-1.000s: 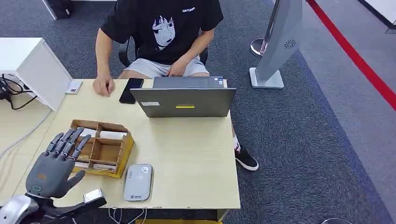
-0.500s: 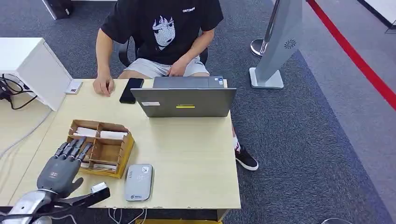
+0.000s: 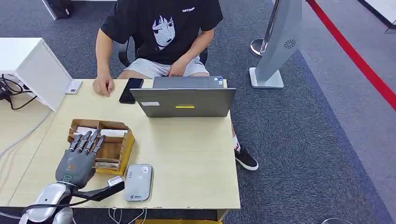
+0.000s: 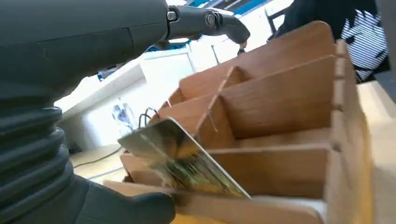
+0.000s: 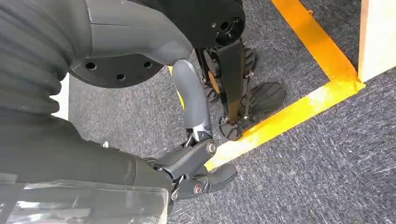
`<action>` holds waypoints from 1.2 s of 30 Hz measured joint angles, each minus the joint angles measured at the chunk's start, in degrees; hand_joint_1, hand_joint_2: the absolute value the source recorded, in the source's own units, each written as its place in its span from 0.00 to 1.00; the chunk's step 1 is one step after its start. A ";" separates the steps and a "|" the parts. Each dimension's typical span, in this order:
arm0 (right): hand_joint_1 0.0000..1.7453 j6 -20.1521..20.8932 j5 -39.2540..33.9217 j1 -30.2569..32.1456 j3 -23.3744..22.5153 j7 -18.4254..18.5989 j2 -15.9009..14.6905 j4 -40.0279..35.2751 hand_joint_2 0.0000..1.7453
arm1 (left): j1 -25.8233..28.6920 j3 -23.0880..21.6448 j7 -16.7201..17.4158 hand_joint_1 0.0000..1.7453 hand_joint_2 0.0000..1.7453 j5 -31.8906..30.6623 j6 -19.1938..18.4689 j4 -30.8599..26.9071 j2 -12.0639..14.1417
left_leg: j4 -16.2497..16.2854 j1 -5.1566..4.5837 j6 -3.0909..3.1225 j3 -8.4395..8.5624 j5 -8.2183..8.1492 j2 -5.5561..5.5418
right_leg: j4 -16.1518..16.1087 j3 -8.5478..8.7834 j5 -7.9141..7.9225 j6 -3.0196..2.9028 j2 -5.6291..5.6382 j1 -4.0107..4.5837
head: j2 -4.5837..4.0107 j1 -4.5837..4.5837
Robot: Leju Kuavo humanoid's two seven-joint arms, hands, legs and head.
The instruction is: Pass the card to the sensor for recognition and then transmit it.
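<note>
Since a second ago the left hand [image 3: 78,161] has slid rightward over the wooden card box [image 3: 122,148], fingers extended, holding nothing; a shiny card [image 4: 180,161] leans in a near compartment, unpicked; sensor pad [image 3: 138,182] waits beside; right hand [image 5: 196,168] hangs curled, empty.

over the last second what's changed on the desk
The left hand has moved forward and toward the card reader, and now hovers over the near compartments of the wooden organizer. The left wrist view shows a card tilted up at the organizer's edge by the thumb; whether it is gripped is unclear. The organizer, reader, laptop, phone and seated person stayed put.
</note>
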 joint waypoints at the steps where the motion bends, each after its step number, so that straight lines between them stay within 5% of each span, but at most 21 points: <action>1: 0.00 0.00 0.07 0.00 0.00 -0.02 0.00 0.00 1.00 | 0.00 -0.13 0.00 0.00 1.00 0.33 -0.66 0.20 -0.04 | 0.00 0.00 0.00 0.00 0.00 0.00 | 0.00 0.00 0.00 0.00 0.00 0.00 | 0.00 0.00; 36: 0.00 0.00 0.70 -0.01 -2.32 -0.50 0.00 0.00 1.00 | 0.26 -6.62 2.01 0.00 1.00 0.11 -3.13 -2.29 0.09 | 0.00 -0.01 0.00 -0.01 0.00 -0.01 | 0.00 0.02 0.00 0.00 0.00 0.00 | 0.00 0.00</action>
